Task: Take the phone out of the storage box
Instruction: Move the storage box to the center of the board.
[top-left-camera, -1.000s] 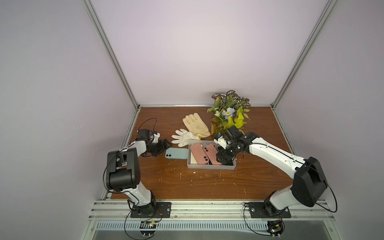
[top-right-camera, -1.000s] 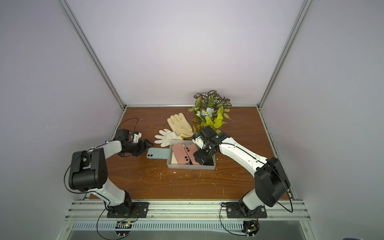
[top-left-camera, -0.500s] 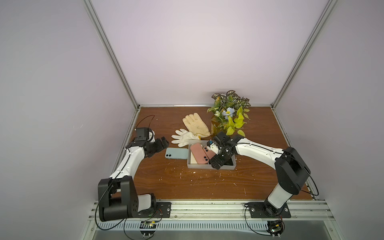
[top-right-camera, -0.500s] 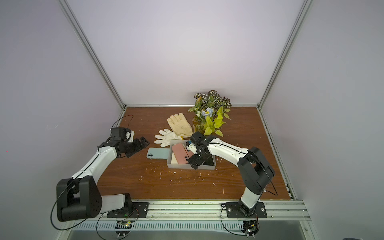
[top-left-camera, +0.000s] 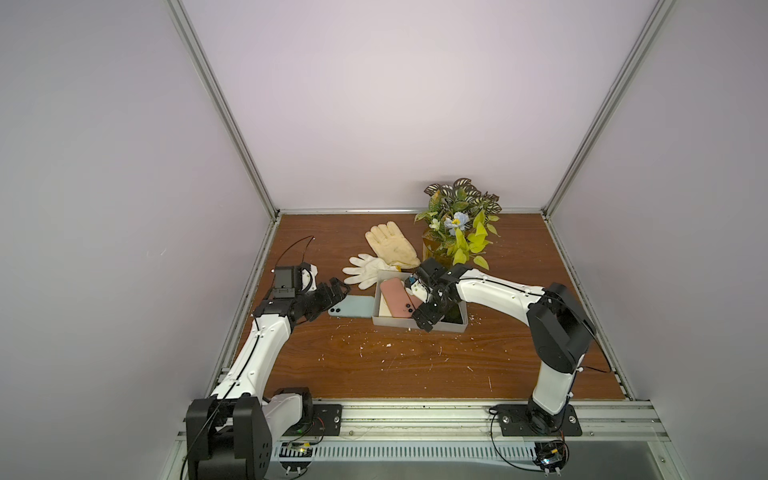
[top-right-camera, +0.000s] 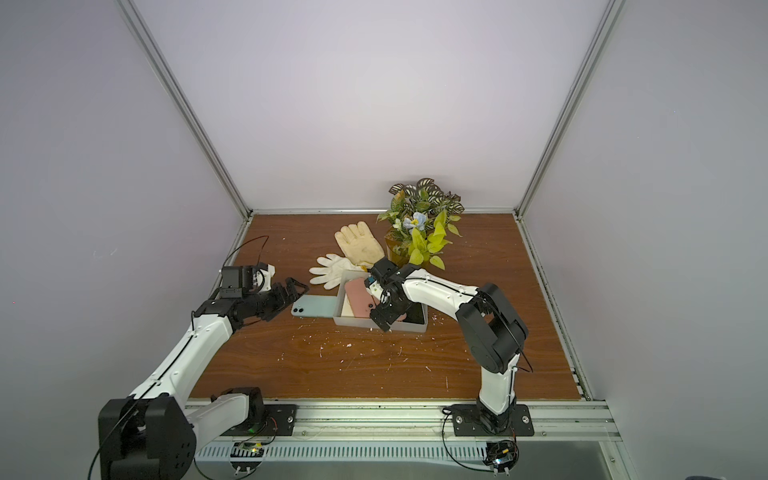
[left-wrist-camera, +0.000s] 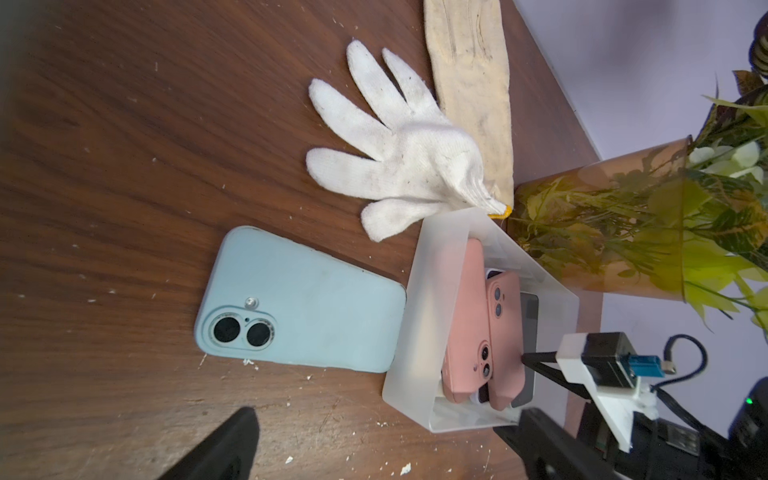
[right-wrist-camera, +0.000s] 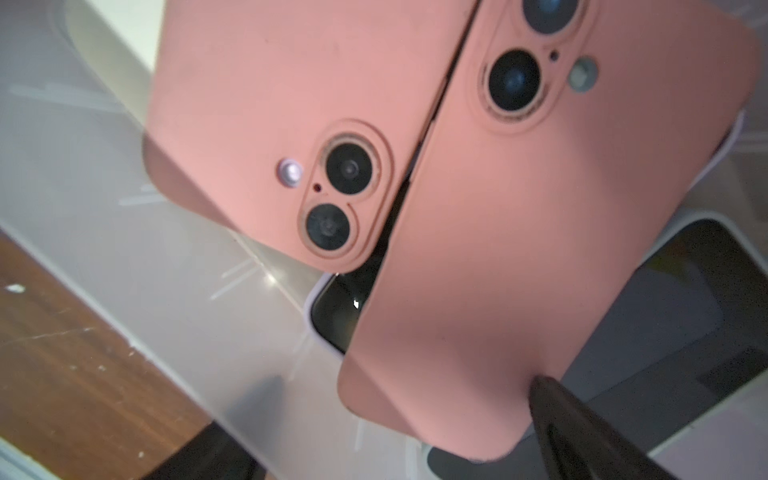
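Lit softly and evenly from above in both top views, dimmer toward the outer edges; faint, short shadows on the worktop (top-left-camera: 374, 365); left wrist view crisp, darkened and smeared along one side; right wrist view close, a pink phone (right-wrist-camera: 519, 270) slightly soft; pale glare streaks on the storage box (right-wrist-camera: 104, 208) wall.

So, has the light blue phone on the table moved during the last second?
No. The light blue phone lies where it was, one short end at the outer wall of the storage box, which has shifted a little toward the back.
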